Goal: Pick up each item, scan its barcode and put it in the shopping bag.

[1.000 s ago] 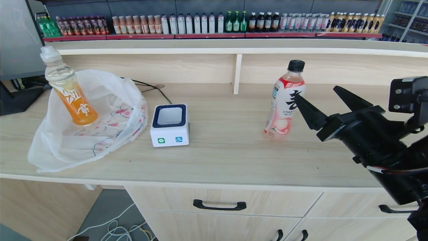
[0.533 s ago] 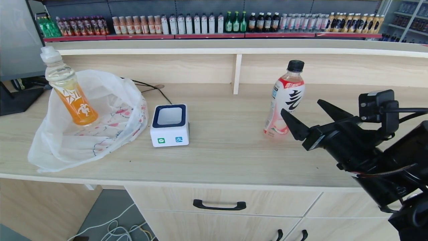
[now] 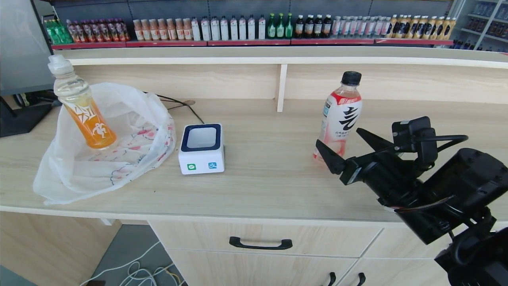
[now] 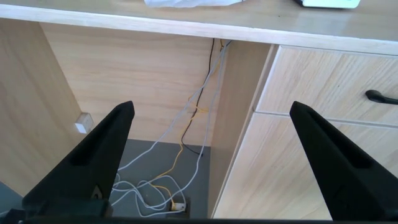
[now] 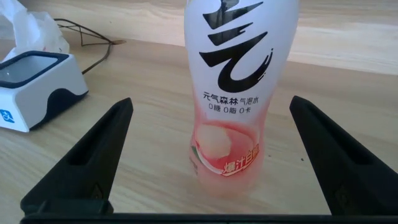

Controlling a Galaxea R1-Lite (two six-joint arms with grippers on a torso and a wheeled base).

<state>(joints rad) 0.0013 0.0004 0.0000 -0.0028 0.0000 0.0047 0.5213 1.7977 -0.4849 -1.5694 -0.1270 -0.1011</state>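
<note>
Lowered the right gripper [image 3: 337, 136] toward the worktop [image 3: 270, 182] and carried it leftward, from label height on the pink bottle [image 3: 340, 113] down to its base. Now crossing the bottle's foot with the near fingertip, seen from the head.

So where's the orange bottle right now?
In the head view the orange bottle sits in the shopping bag, far left on the counter, left of the white scanner.

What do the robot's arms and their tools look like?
The right tool is all black, with two long fingers that taper to sharp points, like wedges. A small black box sits on it, with a black cable looping back to the thick, rounded black arm. The left tool has the same black pointed fingers.
</note>
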